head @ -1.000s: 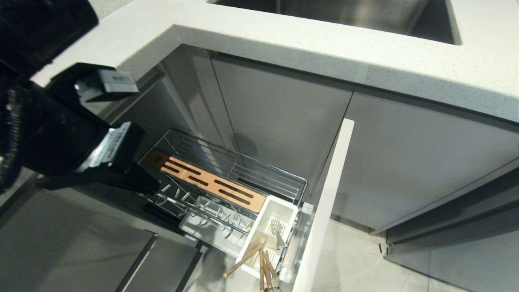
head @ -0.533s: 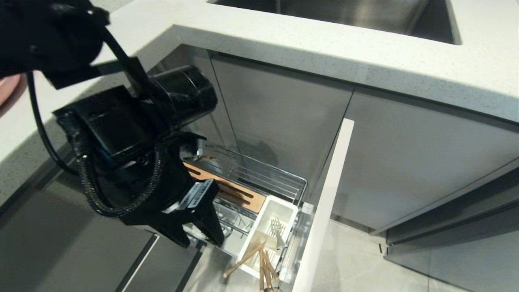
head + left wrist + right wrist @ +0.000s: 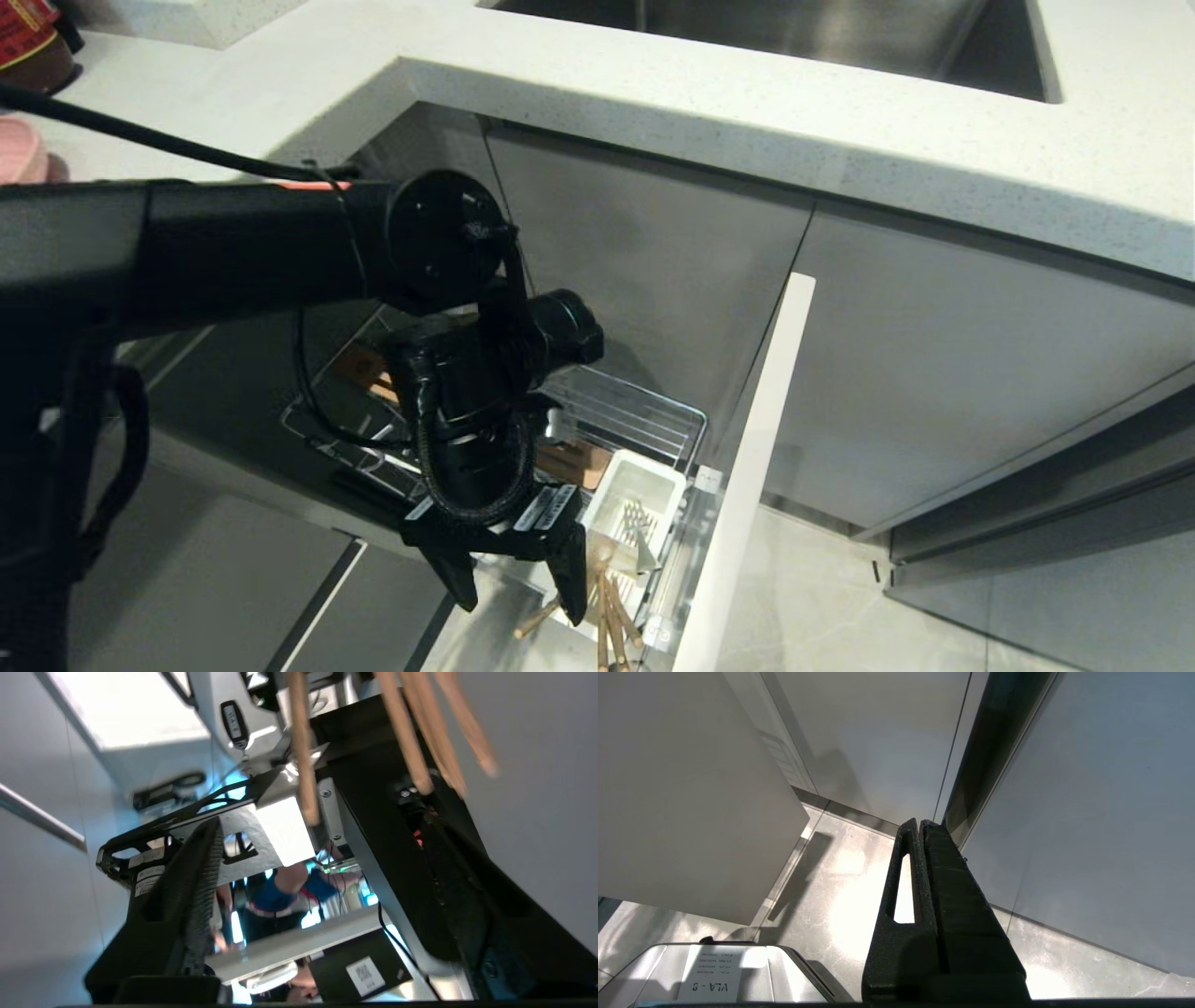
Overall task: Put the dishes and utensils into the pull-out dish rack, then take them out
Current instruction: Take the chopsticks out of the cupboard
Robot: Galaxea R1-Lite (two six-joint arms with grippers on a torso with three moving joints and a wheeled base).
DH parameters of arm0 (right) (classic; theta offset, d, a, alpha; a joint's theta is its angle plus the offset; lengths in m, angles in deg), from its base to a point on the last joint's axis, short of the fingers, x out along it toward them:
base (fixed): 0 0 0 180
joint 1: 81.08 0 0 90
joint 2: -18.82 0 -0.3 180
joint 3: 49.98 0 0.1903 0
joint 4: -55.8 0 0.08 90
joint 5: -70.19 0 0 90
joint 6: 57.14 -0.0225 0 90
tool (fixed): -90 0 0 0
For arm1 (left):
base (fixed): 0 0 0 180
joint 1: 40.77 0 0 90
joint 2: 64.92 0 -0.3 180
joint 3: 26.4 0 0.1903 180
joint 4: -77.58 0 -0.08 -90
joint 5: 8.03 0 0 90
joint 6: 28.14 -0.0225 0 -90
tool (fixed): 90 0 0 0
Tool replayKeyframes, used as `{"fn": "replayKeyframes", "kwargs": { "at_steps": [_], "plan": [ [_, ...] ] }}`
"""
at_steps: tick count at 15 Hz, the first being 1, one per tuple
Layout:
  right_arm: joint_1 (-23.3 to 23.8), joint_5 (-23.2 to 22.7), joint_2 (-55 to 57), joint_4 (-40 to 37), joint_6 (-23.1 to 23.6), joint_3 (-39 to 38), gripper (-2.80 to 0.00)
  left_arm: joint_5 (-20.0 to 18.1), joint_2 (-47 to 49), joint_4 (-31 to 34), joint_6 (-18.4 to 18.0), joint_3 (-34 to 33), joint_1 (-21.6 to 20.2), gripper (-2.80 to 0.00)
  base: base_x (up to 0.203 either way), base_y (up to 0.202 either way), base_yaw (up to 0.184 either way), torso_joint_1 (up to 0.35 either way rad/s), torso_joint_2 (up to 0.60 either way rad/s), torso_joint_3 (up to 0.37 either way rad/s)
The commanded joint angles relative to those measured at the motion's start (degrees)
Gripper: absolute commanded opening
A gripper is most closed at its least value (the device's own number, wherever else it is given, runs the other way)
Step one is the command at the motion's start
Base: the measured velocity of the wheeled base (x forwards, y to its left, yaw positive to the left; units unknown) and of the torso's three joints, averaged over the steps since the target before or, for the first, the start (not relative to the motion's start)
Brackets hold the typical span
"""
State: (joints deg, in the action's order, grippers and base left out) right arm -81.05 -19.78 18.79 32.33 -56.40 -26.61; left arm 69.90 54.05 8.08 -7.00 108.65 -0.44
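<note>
A: What does the scene hold, from the largest item down?

B: The pull-out dish rack [image 3: 644, 420] stands drawn out below the white countertop [image 3: 747, 103], its pale door front [image 3: 747, 467] edge-on. No plate or bowl sits on its prongs. The white cutlery cup [image 3: 644, 485] at the rack's front corner contains the fork [image 3: 637, 525] and the chopsticks [image 3: 611, 611], which lean out over the cup's near rim.

A: Which step is in hand?

B: Judged from this layout, unloading of the utensils. The left gripper [image 3: 518, 583] hangs just above the chopsticks, fingers spread apart, grasping nothing. The right gripper [image 3: 920, 858] is parked near the floor, fingers pressed together, empty.

A: What does the next move call for?

B: Probably a short descent so that the fingers straddle the chopstick shafts [image 3: 303, 751], then closure on the pair, then a lift along the shafts' lean to clear the cup rim.
</note>
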Motion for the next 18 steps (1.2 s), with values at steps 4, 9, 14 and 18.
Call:
{"fn": "replayKeyframes", "kwargs": {
  "at_steps": [4,9,14,18],
  "plan": [
    [0.0,0.0,0.0,0.0,0.0,0.0,-2.8,0.4,7.3,0.5,-1.0,0.6,-2.0,0.0,0.0,0.0,0.0,0.0,0.0,0.0],
    [0.1,0.0,0.0,0.0,0.0,0.0,-2.8,2.9,10.5,0.5,-1.1,0.7,-3.2,0.0,0.0,0.0,0.0,0.0,0.0,0.0],
    [0.0,0.0,0.0,0.0,0.0,0.0,-2.8,3.1,10.9,0.5,-1.1,0.7,-3.2,0.0,0.0,0.0,0.0,0.0,0.0,0.0],
    [0.0,0.0,0.0,0.0,0.0,0.0,-2.8,3.0,10.8,0.5,-1.1,0.8,-2.7,-2.8,0.0,0.0,0.0,0.0,0.0,0.0]
  ]
}}
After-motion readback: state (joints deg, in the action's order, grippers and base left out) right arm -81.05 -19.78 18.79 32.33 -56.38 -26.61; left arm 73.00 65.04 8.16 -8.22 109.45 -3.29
